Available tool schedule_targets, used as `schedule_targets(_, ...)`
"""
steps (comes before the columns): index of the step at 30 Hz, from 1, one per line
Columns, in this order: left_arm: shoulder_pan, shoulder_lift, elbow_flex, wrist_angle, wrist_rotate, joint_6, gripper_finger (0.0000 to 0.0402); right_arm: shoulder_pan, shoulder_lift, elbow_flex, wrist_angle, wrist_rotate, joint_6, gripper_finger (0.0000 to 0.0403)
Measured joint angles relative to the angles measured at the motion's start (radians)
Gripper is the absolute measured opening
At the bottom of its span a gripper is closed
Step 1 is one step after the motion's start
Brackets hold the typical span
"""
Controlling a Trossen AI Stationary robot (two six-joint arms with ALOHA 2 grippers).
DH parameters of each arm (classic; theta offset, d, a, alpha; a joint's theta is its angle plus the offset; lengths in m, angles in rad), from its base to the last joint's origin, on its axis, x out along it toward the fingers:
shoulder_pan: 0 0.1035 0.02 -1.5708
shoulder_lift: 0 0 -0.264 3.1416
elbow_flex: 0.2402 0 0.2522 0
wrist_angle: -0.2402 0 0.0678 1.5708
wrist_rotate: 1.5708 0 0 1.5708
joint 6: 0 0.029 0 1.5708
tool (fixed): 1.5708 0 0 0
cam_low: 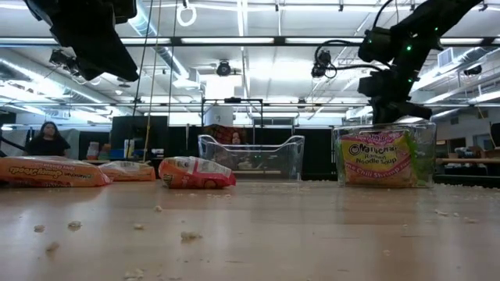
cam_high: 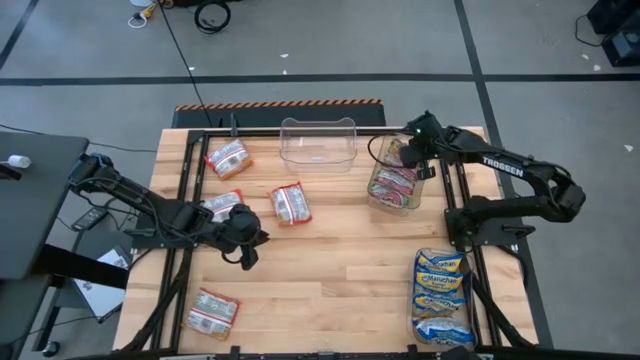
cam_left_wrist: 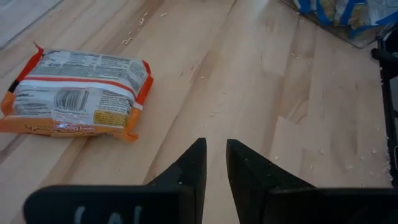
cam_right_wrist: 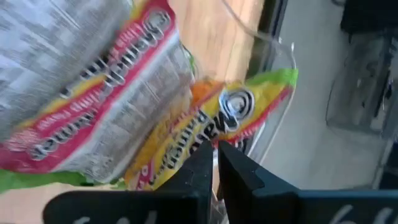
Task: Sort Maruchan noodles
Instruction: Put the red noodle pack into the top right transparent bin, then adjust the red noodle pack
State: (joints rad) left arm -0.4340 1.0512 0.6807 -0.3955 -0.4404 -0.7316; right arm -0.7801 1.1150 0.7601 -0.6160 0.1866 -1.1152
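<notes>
Blue packets [cam_left_wrist: 348,15] cut off at frame edge, nearest packet [cam_right_wrist: 81,87] blurred — print unreadable

Bright, even overhead light fills the scene, coming from long ceiling strip lights [cam_low: 234,40] visible in the low view. On the wooden table [cam_high: 330,260] shadows under the arms are soft and faint. The low view blurs the nearest crumbs. In the right wrist view the noodle packets [cam_right_wrist: 93,93] are smeared, out of focus, and glossy with glare.

Four loose orange noodle packets [cam_high: 291,203], three clear bins [cam_high: 319,143], two arms [cam_high: 520,190].
</notes>
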Motion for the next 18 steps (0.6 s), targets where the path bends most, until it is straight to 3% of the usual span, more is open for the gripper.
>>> schedule_targets(5,0.020,0.000,0.000,-0.003,0.000,0.016,0.0066,-0.005,-0.013,0.000,-0.015,-0.029,0.075,0.0050)
schedule_targets(9,0.035,-0.005,0.000,-0.004,0.001,0.006,0.0066,0.024,-0.026,0.041,-0.093,0.024,0.337,0.0095)
schedule_targets(13,0.044,-0.033,0.001,-0.001,-0.003,0.063,0.0066,0.090,-0.046,0.082,-0.149,-0.112,0.644,0.0142)
schedule_targets(18,0.101,-0.040,0.001,0.068,-0.037,0.218,0.0066,0.145,-0.020,0.035,-0.163,-0.116,0.774,0.0169)
